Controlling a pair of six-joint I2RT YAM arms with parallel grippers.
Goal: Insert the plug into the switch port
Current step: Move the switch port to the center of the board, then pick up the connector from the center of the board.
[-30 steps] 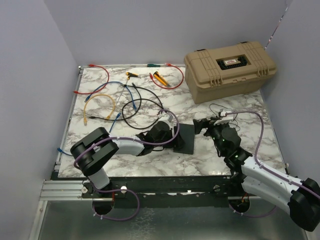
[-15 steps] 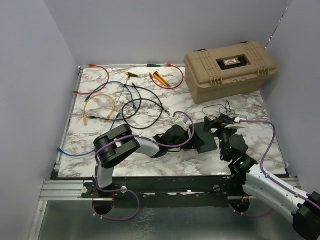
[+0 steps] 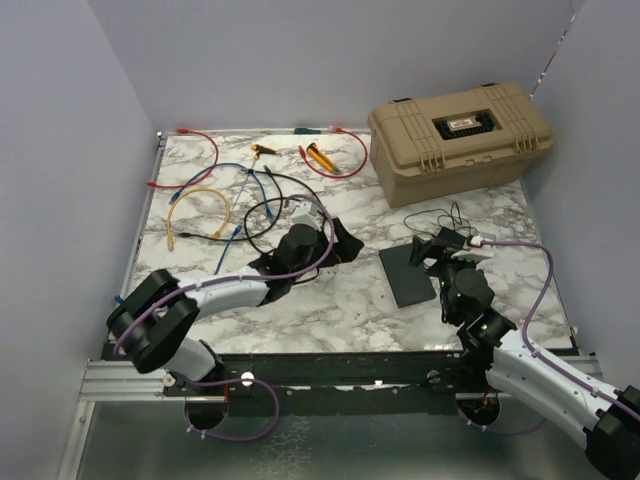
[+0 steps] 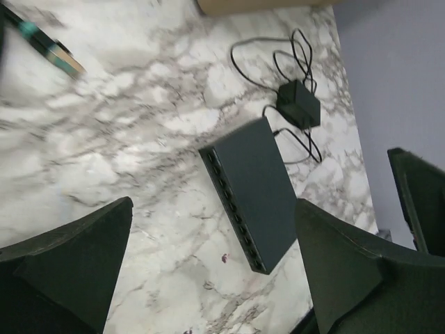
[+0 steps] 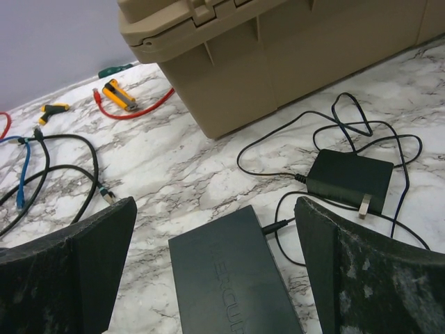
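Lying ungripped, the switch (image 3: 407,275) sits between left tool (image 3: 338,241) and right tool (image 3: 441,250), both spread apart.

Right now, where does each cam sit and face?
Top external: high behind the robot, looking down on the table; left gripper, right gripper and both arms show.
Left wrist: above the switch, looking down; own fingers show.
Right wrist: low, facing the tan case; own fingers show.
Both wrist views share switch and power adapter.

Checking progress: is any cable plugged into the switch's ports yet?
No, empty. Left wrist view shows the switch with port row bare; only its power cord joins another edge.
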